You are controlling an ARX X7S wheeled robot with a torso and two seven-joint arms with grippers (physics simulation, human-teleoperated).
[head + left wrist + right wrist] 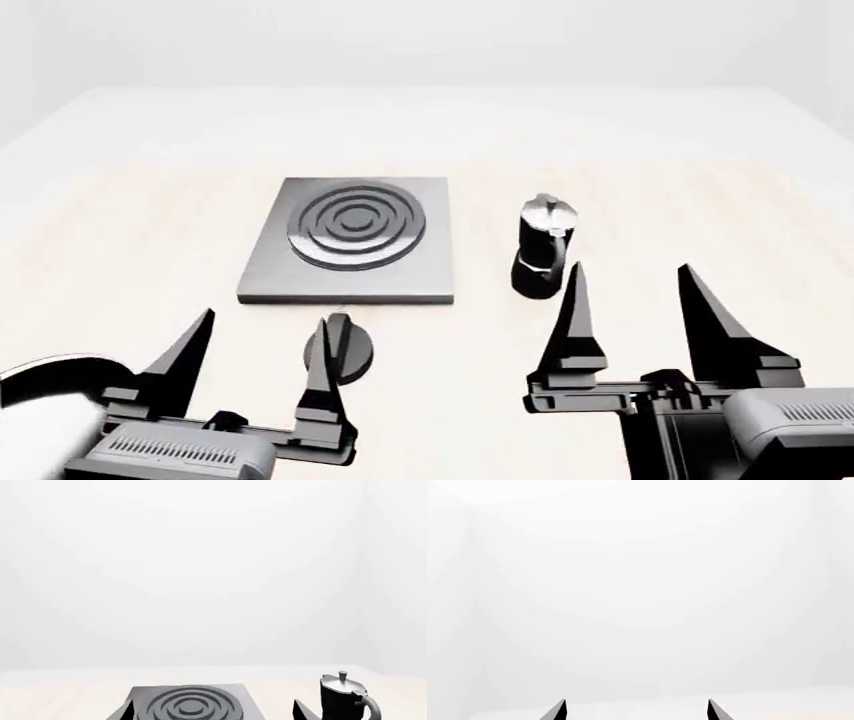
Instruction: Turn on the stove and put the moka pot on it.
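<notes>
Hovering spread, the left gripper [254, 362] has the knob [338, 350] beside its right finger; right gripper [638, 305], also spread, nears the pot [543, 246].

Flat, even, very bright light; no clear source. White walls wash out, corners barely readable. Pale wooden tabletop [160, 220] overexposed, its grain faint. Shadows almost nil: thin dark edge under the grey square metal hotplate [350, 240]. Small highlights on the silver-topped faceted moka pot [543, 247]. Slight softness overall; no edge distortion visible.
</notes>
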